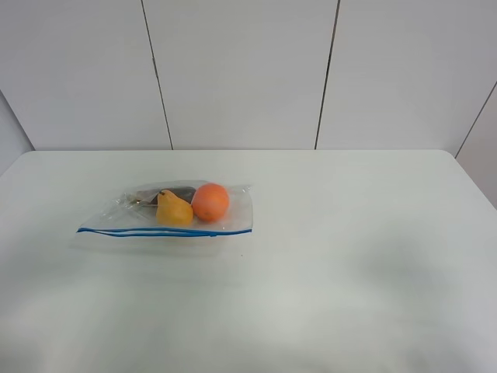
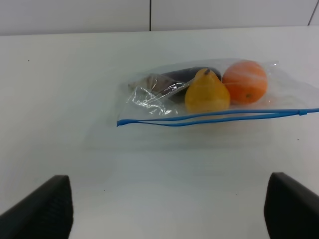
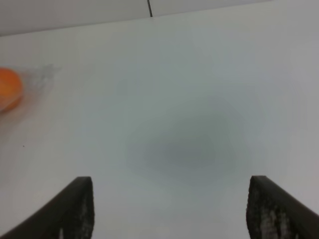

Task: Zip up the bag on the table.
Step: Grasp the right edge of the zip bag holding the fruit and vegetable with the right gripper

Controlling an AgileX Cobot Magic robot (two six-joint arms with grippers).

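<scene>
The clear crinkly bag lies flat on the white table, left of centre, its blue zip strip along the near edge. Inside it I see a yellow pear, an orange and a dark object behind them. In the left wrist view the bag lies ahead of my left gripper, whose black fingers stand wide apart and empty; the two blue strip lines run slightly apart. My right gripper is open over bare table, with the bag's orange far to one side. Neither arm shows in the high view.
A white panelled wall rises behind the table's far edge. The tabletop around the bag is plain white, with soft shadows on its near part.
</scene>
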